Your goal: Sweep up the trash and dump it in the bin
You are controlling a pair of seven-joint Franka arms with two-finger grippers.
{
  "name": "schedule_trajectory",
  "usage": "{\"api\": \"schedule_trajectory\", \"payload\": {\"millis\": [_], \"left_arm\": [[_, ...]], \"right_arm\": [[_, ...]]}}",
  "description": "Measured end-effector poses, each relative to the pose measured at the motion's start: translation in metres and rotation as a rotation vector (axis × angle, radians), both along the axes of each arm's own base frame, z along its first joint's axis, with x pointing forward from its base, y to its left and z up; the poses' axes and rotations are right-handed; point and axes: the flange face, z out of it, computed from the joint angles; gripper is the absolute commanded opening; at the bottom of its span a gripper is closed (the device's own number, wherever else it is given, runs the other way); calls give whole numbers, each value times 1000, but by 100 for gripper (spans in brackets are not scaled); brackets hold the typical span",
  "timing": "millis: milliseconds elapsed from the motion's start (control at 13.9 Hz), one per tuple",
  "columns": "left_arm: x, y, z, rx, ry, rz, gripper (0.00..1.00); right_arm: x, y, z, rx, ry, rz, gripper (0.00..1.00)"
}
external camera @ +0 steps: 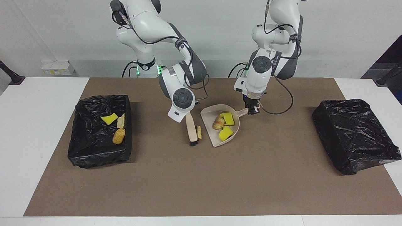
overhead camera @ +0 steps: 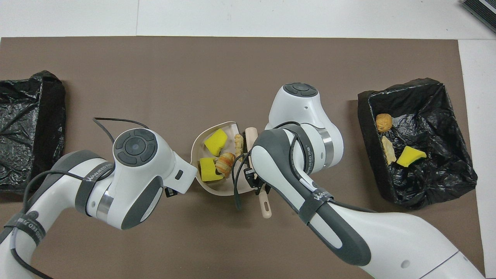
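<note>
Facing view first: my right gripper (external camera: 189, 116) is pressed tight on the brush (external camera: 191, 129), whose bristles rest on the mat beside a pale crumbly lump (external camera: 199, 132), at nine o'clock from the dustpan (external camera: 210, 115) mouth. My left gripper (external camera: 251, 110) pinches the dustpan handle at two o'clock of the pan. Inside the pan I see two yellow sponge chunks (external camera: 226, 126) and one bread-like lump (external camera: 218, 123). Three scraps (external camera: 114, 125) already lie in the bin (external camera: 82, 147) at the right arm's end of the table; the second bin (external camera: 355, 135) shows no trash. I judge the work about half done: the last lump needs sweeping in, then the pan must be dumped.
</note>
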Motion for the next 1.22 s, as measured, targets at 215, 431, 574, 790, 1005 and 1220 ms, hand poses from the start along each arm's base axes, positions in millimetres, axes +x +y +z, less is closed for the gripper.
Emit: {"api": "schedule_trajectory", "payload": {"millis": [215, 431, 574, 790, 1005, 1220], "left_arm": [[6, 15, -2, -8, 6, -53, 0], [16, 33, -4, -30, -14, -86, 0], [20, 37, -5, -71, -23, -87, 0], [23, 41, -7, -152, -18, -97, 0], [24, 39, -6, -181, -31, -99, 0], [24, 37, -6, -193, -31, -104, 0]], "right_arm": [[-9, 20, 10, 45, 23, -24, 0], [-14, 27, 32, 20, 42, -41, 0], [-11, 27, 53, -8, 42, -90, 0], [-10, 25, 66, -15, 33, -116, 0], [-10, 27, 69, 6, 58, -148, 0], [-11, 27, 82, 9, 53, -174, 0]]}}
